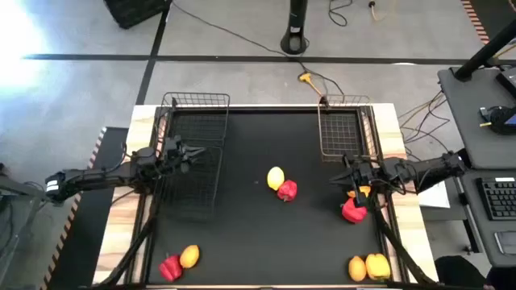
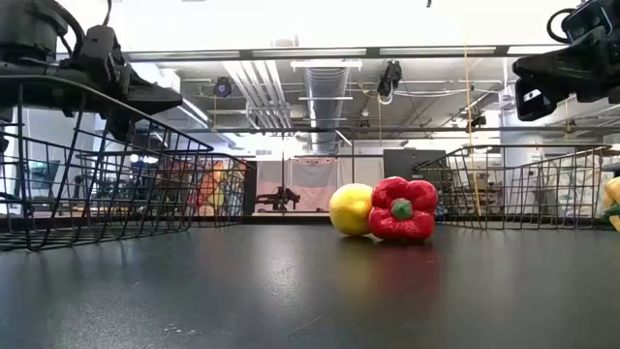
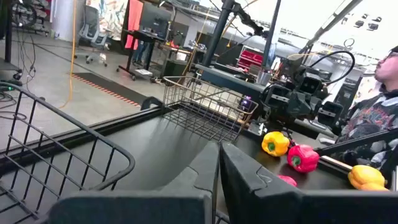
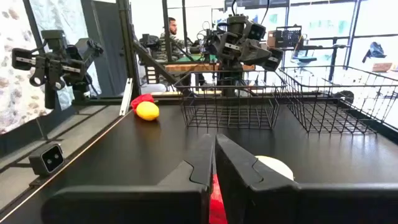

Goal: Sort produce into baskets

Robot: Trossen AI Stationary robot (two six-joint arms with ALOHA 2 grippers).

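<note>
On the black mat (image 1: 242, 234) nothing is sorted yet: all the produce lies loose and the baskets look empty. Both grippers hang above the table with jaws clenched on nothing, the left gripper (image 1: 192, 151) over the near-left basket (image 1: 189, 181), the right gripper (image 1: 348, 171) just above a red pepper (image 1: 353, 211) with an orange piece (image 1: 364, 192) beside it.

A lemon (image 1: 276, 177) and a second red pepper (image 1: 287, 190) sit touching at the middle. A red piece (image 1: 170, 267) and a yellow-orange oval (image 1: 189, 256) lie at the near left; an orange oval (image 1: 356, 267) and a yellow pepper (image 1: 377, 265) at the near right. Two more baskets stand at the far edge, far-left basket (image 1: 196, 113) and far-right basket (image 1: 343, 129).

My worry is the pairs. Each piece touches a neighbour, so fingers coming down on one will likely nudge the other, and the smooth round ones could roll off the mat. The right arm must open before it descends or it will press the pepper below. The left arm, low over thin wire, could catch a basket rim and drag it
</note>
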